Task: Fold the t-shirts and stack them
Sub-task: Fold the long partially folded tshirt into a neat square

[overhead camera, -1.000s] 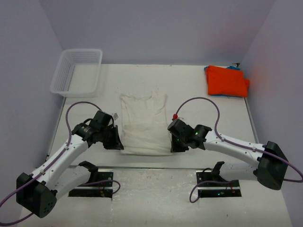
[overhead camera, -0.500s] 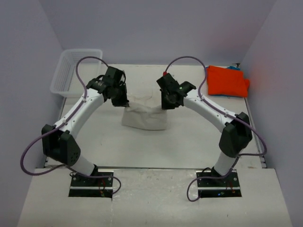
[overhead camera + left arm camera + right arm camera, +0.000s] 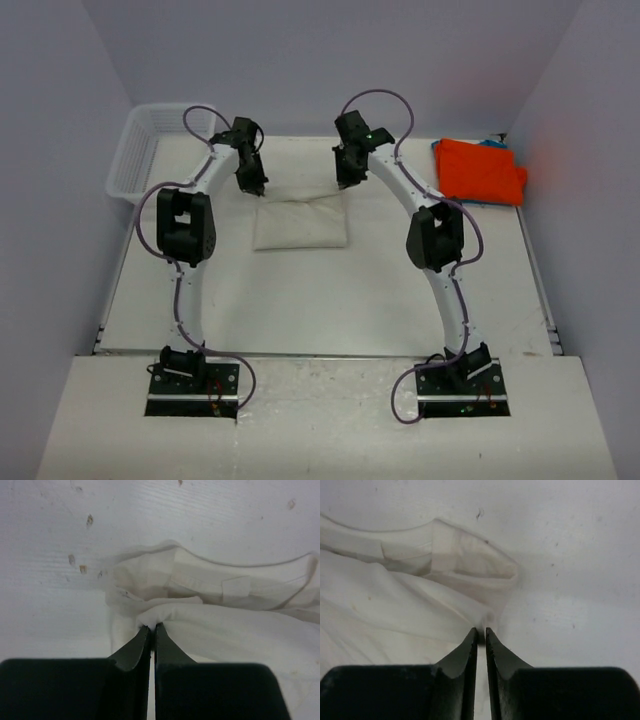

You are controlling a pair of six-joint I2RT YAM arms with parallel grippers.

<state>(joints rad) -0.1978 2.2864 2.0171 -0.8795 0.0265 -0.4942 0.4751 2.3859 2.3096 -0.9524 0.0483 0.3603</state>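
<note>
The cream t-shirt [image 3: 300, 222] lies folded over in the middle of the table. My left gripper [image 3: 258, 187] is shut on the folded-over edge at its far left corner; the left wrist view shows the cream cloth [image 3: 210, 630] pinched at the fingertips [image 3: 152, 628]. My right gripper [image 3: 342, 183] is shut on the far right corner; the right wrist view shows the cloth [image 3: 395, 615] held at the fingertips [image 3: 481, 631]. The orange t-shirt [image 3: 478, 170] lies folded at the far right, with a blue edge [image 3: 492, 144] showing behind it.
A white mesh basket [image 3: 160, 152] stands at the far left corner. Both arms stretch far out across the table to the shirt's back edge. Purple cables loop above the arms.
Both grippers carried the shirt's near hem away from the bases to its far collar edge, folding the cream shirt in half. The arms are now fully stretched out.
</note>
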